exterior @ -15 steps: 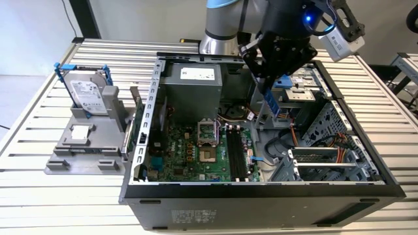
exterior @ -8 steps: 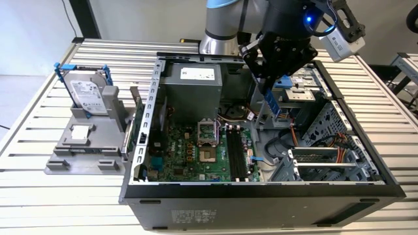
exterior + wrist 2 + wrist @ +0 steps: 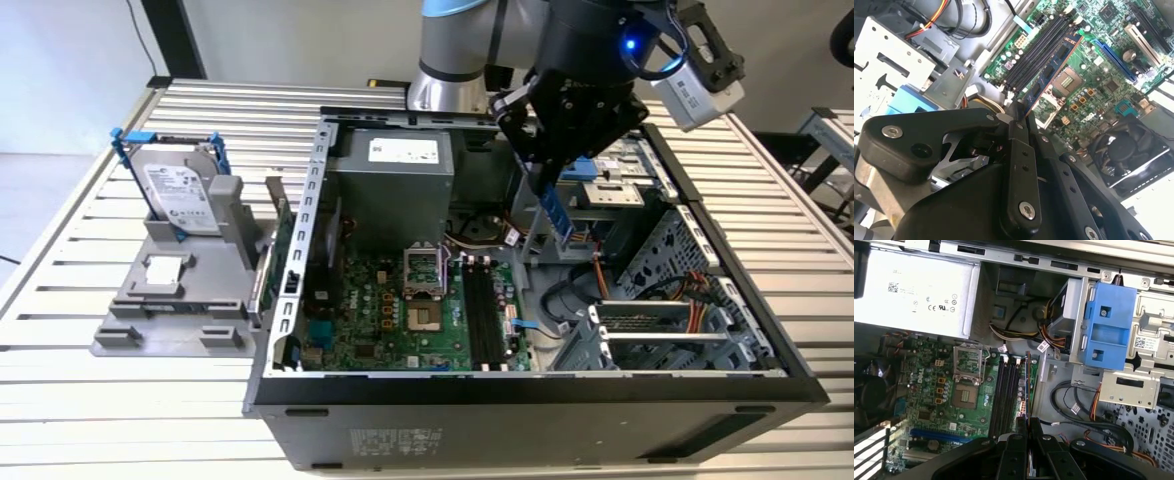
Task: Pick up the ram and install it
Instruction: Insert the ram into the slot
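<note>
Probably a robotics lab: opened computer case (image 3: 534, 398) on slatted metal workbench (image 3: 134, 400), robot arm (image 3: 454, 50) above.

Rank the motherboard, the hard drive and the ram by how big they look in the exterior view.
Largest: the motherboard.
Then the hard drive.
Smallest: the ram, a thin strip clamped in the gripper.

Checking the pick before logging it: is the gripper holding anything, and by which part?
The gripper holds the ram, clamped at its upper end; the rest hangs free above the open case.
</note>
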Controlling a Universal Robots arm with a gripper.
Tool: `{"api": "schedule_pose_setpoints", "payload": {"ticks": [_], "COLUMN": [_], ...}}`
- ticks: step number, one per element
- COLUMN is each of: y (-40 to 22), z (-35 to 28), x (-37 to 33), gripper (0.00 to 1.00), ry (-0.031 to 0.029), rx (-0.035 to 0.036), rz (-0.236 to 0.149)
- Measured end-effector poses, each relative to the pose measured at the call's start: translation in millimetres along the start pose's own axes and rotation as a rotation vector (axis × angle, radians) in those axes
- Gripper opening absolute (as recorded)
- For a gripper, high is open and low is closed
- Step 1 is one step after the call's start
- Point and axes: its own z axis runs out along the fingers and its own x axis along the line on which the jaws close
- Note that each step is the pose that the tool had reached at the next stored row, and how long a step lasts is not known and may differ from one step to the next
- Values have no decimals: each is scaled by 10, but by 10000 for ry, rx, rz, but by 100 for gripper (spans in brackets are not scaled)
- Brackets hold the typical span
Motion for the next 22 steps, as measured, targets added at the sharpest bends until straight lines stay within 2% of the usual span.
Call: {"api": "schedule_pose_setpoints", "payload": {"ticks": [7, 14, 19, 22], "y": [-5, -14, -75, -87], "z": [84, 128, 155, 170], "x": [-21, -32, -40, -41], "gripper": [0, 0, 0, 0], "ry": [-3, -4, -6, -7], "rx": [4, 14, 13, 13], "rz": [157, 288, 348, 380]}}
